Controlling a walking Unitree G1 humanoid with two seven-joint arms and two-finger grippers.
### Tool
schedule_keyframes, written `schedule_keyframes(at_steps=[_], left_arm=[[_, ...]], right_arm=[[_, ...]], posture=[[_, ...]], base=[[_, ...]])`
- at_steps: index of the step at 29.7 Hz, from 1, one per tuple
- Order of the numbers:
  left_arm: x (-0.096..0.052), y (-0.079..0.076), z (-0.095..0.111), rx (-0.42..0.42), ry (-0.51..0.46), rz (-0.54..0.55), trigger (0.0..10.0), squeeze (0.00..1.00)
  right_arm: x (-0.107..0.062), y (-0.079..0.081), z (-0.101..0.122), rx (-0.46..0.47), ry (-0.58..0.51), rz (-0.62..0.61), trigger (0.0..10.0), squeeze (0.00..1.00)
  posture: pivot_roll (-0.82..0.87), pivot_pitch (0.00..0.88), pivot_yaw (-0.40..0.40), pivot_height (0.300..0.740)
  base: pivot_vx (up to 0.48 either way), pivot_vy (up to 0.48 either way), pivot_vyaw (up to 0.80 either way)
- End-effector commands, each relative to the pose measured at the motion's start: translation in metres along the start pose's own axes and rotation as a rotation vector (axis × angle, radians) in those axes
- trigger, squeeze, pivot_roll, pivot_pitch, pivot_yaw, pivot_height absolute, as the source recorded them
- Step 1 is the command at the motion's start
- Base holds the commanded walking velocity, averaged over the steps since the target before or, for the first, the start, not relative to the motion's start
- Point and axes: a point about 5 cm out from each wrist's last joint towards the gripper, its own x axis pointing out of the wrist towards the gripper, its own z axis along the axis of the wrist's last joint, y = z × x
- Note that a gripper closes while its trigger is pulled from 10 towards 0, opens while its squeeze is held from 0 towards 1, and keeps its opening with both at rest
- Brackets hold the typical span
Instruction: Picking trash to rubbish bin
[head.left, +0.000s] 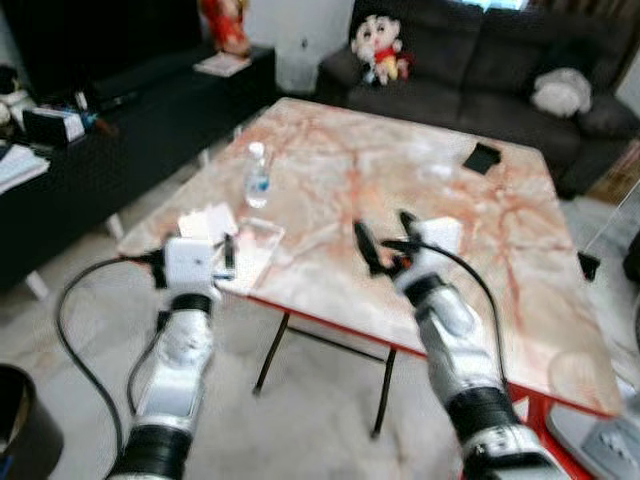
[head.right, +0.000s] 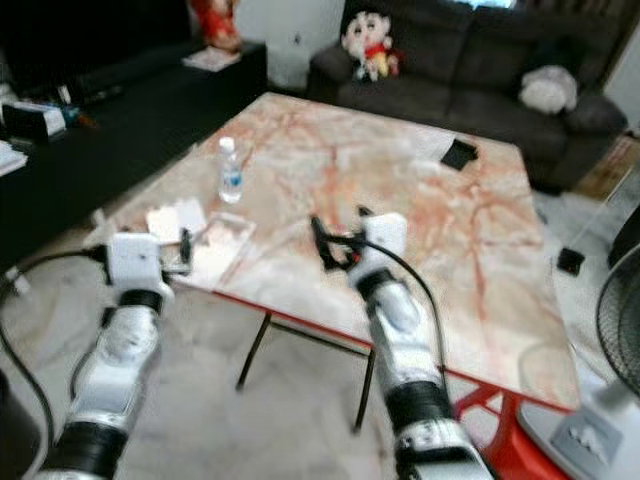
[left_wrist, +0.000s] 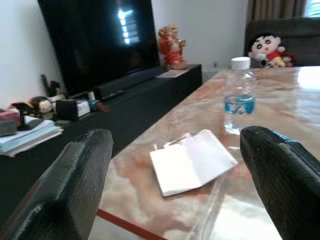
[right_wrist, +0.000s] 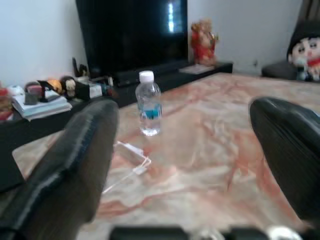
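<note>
Left gripper (left_wrist: 175, 185) open, white trash (left_wrist: 191, 161) just ahead, seemingly paper.

**Table layout, near left corner busy**

On the table (head.left: 500, 260), the bottle (head.left: 257, 175) stands upright near the left edge. Just nearer, the white paper (head.left: 208, 221) lies at the near left corner, touching the clear tray (head.left: 250, 250) beside it. A dark flat item (head.left: 482, 158) sits by the far right corner.

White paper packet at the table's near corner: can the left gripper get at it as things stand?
Probably yes. The left gripper hovers open at the table edge, with the white paper packet just ahead between its fingers; the water bottle stands farther back, apart.
</note>
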Motion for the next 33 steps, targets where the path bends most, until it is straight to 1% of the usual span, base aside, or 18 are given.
schedule_keyframes(at_steps=[1, 3, 13, 24, 33], left_arm=[[0.0008, -0.0129, 0.0036, -0.012, -0.002, -0.055, 10.0, 0.00], [0.0016, -0.0147, 0.0037, -0.012, 0.001, -0.072, 10.0, 0.00], [0.0004, -0.0159, 0.0045, -0.015, -0.001, -0.074, 10.0, 0.00], [0.0016, -0.0081, 0.0032, 0.003, 0.010, -0.062, 10.0, 0.00], [0.0014, -0.0094, 0.0021, 0.001, 0.017, -0.066, 10.0, 0.00]], right_arm=[[-0.0049, -0.0131, 0.0035, -0.014, -0.005, -0.035, 10.0, 0.00], [-0.0045, -0.0131, 0.0036, -0.013, -0.004, -0.035, 10.0, 0.00], [-0.0045, -0.0125, 0.0030, -0.012, -0.002, -0.031, 10.0, 0.00], [-0.0052, -0.0105, 0.0018, -0.008, 0.003, -0.022, 10.0, 0.00], [-0.0060, -0.0101, 0.0006, -0.006, 0.007, -0.019, 10.0, 0.00]], posture=[[0.02, 0.023, -0.063, 0.740], [0.02, 0.024, -0.063, 0.740], [0.02, 0.024, -0.063, 0.740], [0.02, 0.035, -0.060, 0.740], [0.02, 0.038, -0.059, 0.740]], base=[[0.322, 0.000, 0.00], [0.322, 0.000, 0.00], [0.319, 0.000, 0.00], [0.319, 0.000, 0.00], [0.319, 0.000, 0.00]])
